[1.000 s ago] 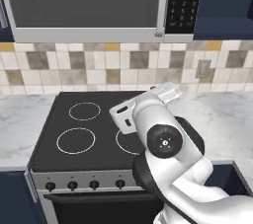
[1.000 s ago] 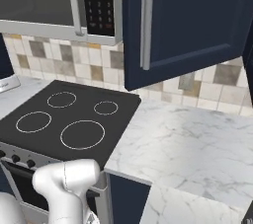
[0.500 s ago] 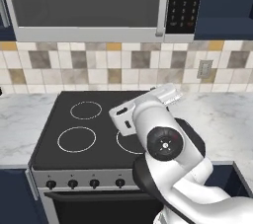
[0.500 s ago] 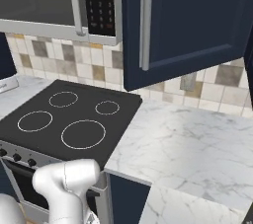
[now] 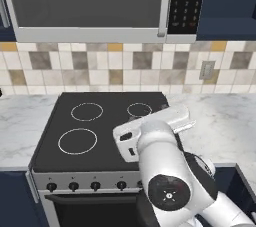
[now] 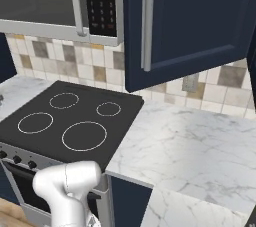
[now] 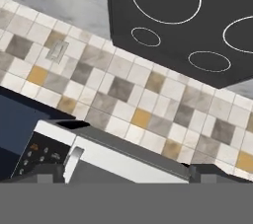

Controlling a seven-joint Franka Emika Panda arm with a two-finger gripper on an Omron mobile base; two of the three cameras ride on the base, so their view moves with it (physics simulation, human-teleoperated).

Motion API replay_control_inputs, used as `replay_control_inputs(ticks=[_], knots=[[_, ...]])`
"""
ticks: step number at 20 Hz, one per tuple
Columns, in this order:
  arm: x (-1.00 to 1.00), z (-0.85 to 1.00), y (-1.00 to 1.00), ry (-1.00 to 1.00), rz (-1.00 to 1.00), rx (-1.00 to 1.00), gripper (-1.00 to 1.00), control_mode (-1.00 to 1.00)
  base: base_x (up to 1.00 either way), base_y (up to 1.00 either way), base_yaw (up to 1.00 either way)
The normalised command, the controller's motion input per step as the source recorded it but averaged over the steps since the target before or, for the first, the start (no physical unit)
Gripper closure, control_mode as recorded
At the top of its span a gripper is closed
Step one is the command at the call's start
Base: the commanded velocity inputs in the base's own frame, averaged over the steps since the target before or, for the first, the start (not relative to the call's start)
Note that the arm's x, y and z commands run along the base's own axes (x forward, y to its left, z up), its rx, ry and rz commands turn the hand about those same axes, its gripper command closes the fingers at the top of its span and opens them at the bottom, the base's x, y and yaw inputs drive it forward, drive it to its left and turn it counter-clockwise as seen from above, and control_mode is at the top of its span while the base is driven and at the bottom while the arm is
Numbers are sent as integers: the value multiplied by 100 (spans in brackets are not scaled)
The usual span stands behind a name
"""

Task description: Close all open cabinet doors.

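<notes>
Cabinet door [image 6: 192, 23] hangs ajar above the marble counter [image 6: 200, 146], right of the microwave [image 6: 55, 1], silver handle [image 6: 147, 21] near its left edge. Arm [image 5: 170, 171] is raised over the stove [image 5: 95, 131]. Gripper state cannot be determined.

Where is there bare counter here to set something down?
The marble counter right of the stove, below the open cabinet door, is bare. A narrower marble strip lies left of the stove. The arm crowds the stove's front right.

A black stove [image 5: 100, 131] sits in white marble counter [image 6: 200, 146] below a microwave [image 5: 95, 3] and beige-grey tiled backsplash [image 5: 100, 68].
</notes>
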Motion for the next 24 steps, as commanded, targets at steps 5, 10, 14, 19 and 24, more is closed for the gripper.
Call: replay_control_inputs(ticks=[5, 10, 14, 19, 24], knots=[[-100, -1, -2, -21, -12, 0, -100, -100, 0, 0, 0], [-90, 0, -28, -18, -5, 0, -100, -100, 0, 0, 0], [-71, 0, -62, -16, 0, 3, -100, -100, 0, 0, 0], [-60, 0, -99, -14, 4, 13, -100, -100, 0, 0, 0], [-14, 0, -100, -8, 6, 19, -100, -100, 0, 0, 0]])
